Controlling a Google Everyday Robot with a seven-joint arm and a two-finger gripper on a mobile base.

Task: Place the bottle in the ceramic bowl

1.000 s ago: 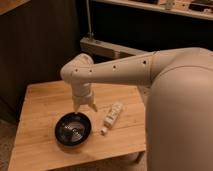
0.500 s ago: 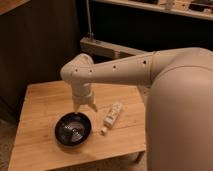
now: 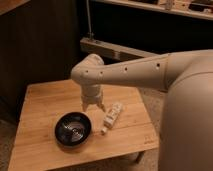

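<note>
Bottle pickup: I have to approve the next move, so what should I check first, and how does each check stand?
1. Tool open and holding nothing: ok.
2. Tool above the bottle: not ok; it hangs over the table, roughly between bowl and bottle.
3. Bottle free to grasp: ok; it lies on its side with nothing on it.
4. Bowl empty: ok.
5. Bottle away from the table edge: ok.
</note>
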